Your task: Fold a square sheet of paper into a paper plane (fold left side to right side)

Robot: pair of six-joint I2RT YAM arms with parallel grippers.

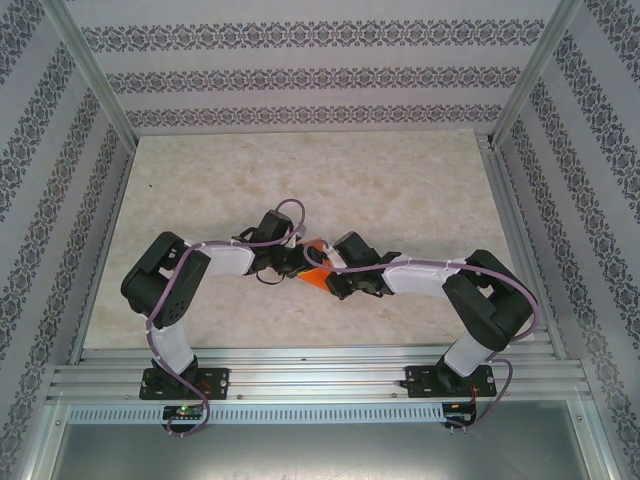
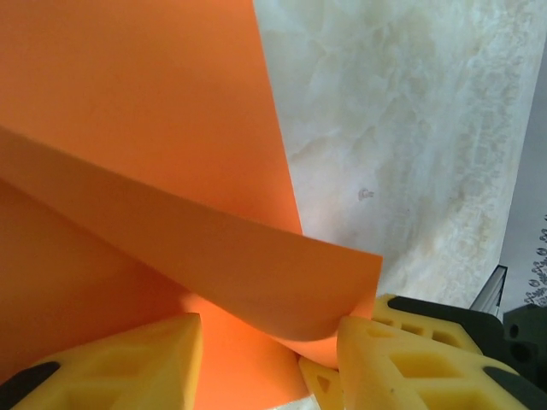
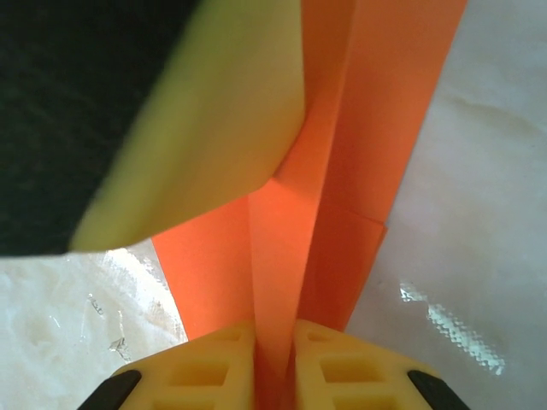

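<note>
A pale marbled table point(image 1: 400, 180) lay inside walls of striped, patterned wallpaper point(image 1: 300, 75), with a metal rail point(image 1: 320, 365) along the lower edge of the top view, where both arm bases were bolted. The two arms reached in toward the middle of the frame and met over the orange paper point(image 1: 315, 272), which sat on the table between them.

In the left wrist view the orange paper point(image 2: 128, 128) covered the left half of the frame, one flap curling up and across toward the lower right. The left gripper point(image 2: 272, 329) had its yellow fingers point(image 2: 128, 363) set apart at the bottom edge, with the curled flap lying in the gap between them.

In the right wrist view the right gripper point(image 3: 273, 329) had its jaws close together at bottom centre, not yet clamped on an upright ridge of the orange paper point(image 3: 376, 128). A yellow finger of the left gripper point(image 3: 214, 120) pressed against the paper at upper left.
</note>
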